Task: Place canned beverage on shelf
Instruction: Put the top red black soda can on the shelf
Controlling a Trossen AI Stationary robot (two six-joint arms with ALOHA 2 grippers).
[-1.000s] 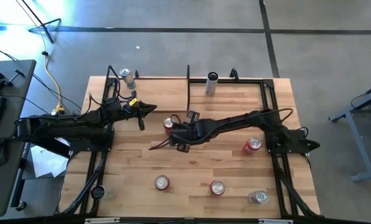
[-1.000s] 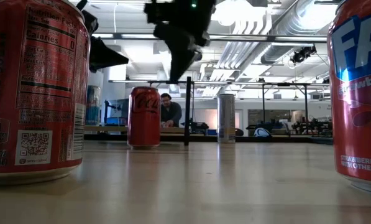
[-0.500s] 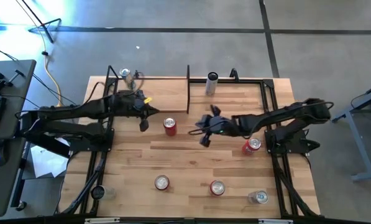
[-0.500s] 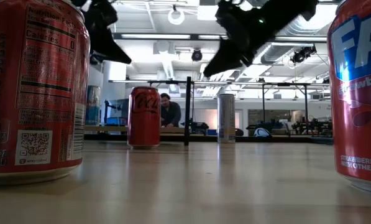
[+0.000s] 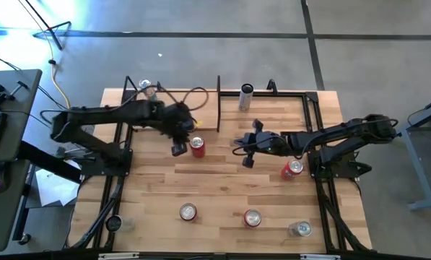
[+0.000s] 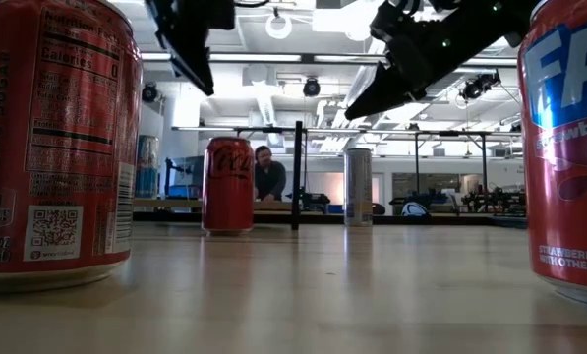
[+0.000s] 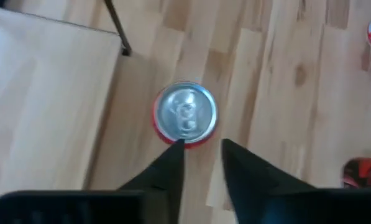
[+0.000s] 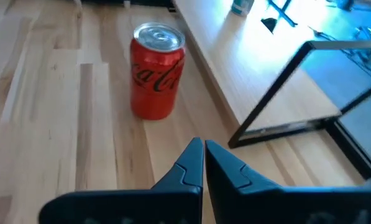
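Note:
A red cola can (image 5: 197, 146) stands upright on the planked tabletop, just in front of the pale-wood shelf (image 5: 190, 108) with its black uprights. It also shows in the left wrist view (image 7: 185, 116), the right wrist view (image 8: 156, 70) and the low view (image 6: 228, 184). My left gripper (image 7: 201, 148) is open and hovers above the can on its left side (image 5: 177, 149), touching nothing. My right gripper (image 8: 203, 148) is shut and empty, to the can's right (image 5: 244, 152) and raised off the table. A silver can (image 5: 245, 97) and another can (image 5: 146, 88) stand at the shelf.
A red can (image 5: 294, 169) stands under the right arm. Four more cans (image 5: 188, 211), (image 5: 252, 217), (image 5: 300, 229) stand along the near edge; two of them loom close in the low view (image 6: 52, 147), (image 6: 568, 147). A black upright (image 5: 219, 101) stands at the shelf's right end.
My right gripper has drawn away from the red cola can toward the table's right edge, leaving the can upright in place. My left gripper has gone toward the right and over the can, tipping to point downward.

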